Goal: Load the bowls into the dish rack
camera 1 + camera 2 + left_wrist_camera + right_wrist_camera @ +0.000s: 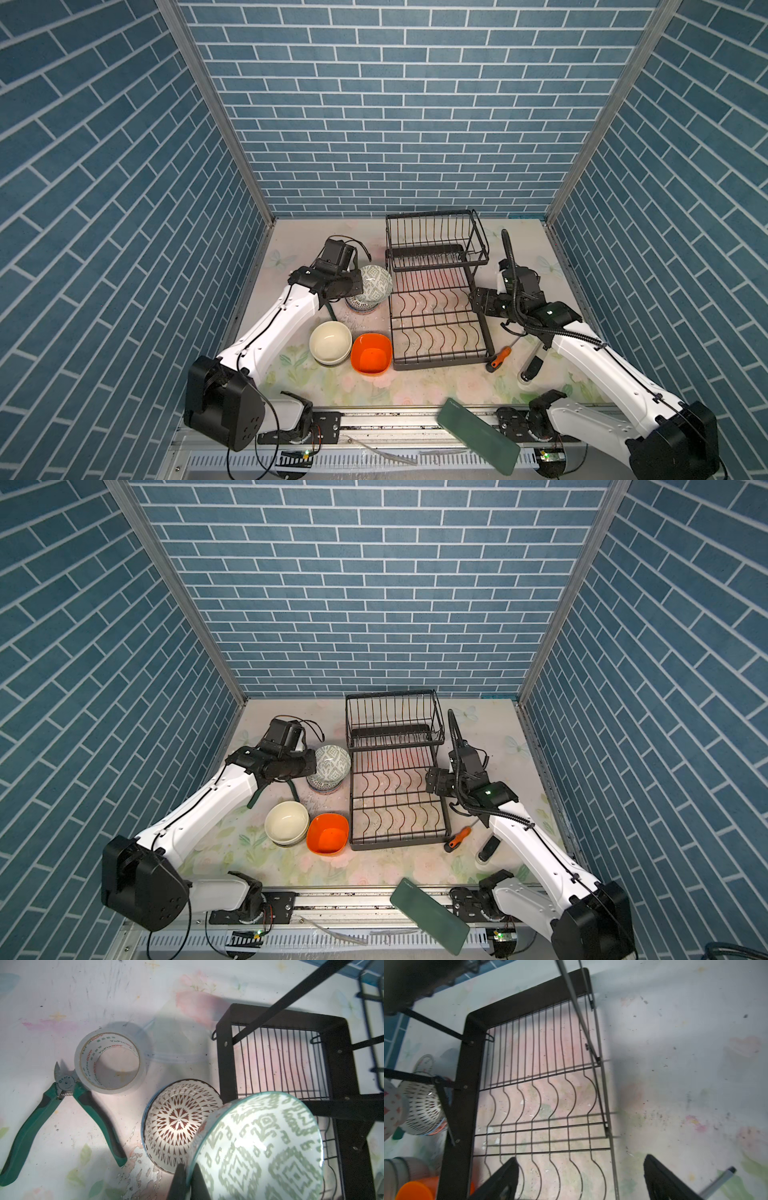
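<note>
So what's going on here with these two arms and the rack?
The left pincer is shut on the rim of a green-patterned bowl, holding it tilted over a brown-patterned bowl beside the dish rack. The right pincer hangs open over the rack's lower tier, holding nothing. No bowl is in the rack yet; cream bowls and an orange bowl wait on the table.

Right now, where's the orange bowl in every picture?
Both top views: the orange bowl sits near the front, between the cream bowls and the dish rack, at its near left corner.
Left wrist: not in it.
Right wrist: only a piece shows at the picture's edge, beside the rack's black frame.
Shared landmark: the dish rack, visible in all four views.
</note>
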`<state>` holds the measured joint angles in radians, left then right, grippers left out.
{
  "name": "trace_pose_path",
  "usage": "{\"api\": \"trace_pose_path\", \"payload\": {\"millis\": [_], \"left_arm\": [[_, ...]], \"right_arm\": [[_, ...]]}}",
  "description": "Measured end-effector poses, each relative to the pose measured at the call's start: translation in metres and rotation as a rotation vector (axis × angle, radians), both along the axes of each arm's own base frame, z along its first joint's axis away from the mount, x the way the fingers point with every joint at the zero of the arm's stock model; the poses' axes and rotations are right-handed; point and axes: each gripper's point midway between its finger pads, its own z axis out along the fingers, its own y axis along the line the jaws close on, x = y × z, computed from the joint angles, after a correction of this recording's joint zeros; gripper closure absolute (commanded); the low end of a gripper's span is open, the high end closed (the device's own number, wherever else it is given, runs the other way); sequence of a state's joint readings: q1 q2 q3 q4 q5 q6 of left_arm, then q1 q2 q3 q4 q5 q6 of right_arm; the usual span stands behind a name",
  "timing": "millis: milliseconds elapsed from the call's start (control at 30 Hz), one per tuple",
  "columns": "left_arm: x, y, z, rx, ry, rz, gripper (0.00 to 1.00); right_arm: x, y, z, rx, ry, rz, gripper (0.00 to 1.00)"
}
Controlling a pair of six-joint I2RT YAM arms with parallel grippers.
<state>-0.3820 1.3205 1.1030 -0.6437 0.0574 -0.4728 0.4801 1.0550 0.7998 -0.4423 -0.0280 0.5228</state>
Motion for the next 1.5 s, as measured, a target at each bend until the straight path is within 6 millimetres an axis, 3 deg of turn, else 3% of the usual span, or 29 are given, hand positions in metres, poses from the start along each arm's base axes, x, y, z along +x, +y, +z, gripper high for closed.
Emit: {"api": "trace_pose_path", "payload": {"millis": [300,600,1000,1500], "left_arm": [[-0.043,-0.013,-0.010,-0.087,0.043,-0.088,1.00],[-0.080,-0.057,-0.022,-0.167,0.084,-0.208,1.00],[-0.073,-0.103,-0.032,-0.326,0.057,-0.194,1.00],[-0.075,-0.154,-0.014,-0.522,0.037,-0.229,1.00]], "right_arm": [[-0.017,0.037,0.000,0.183,0.025,0.162,0.06],[-0.034,0.061,0.001,0.371,0.033,0.253,0.06],[-0.049,0.077,0.006,0.535,0.043,0.321,0.06],[-0.054,0.089,0.026,0.677,0.023,0.374,0.03]]}}
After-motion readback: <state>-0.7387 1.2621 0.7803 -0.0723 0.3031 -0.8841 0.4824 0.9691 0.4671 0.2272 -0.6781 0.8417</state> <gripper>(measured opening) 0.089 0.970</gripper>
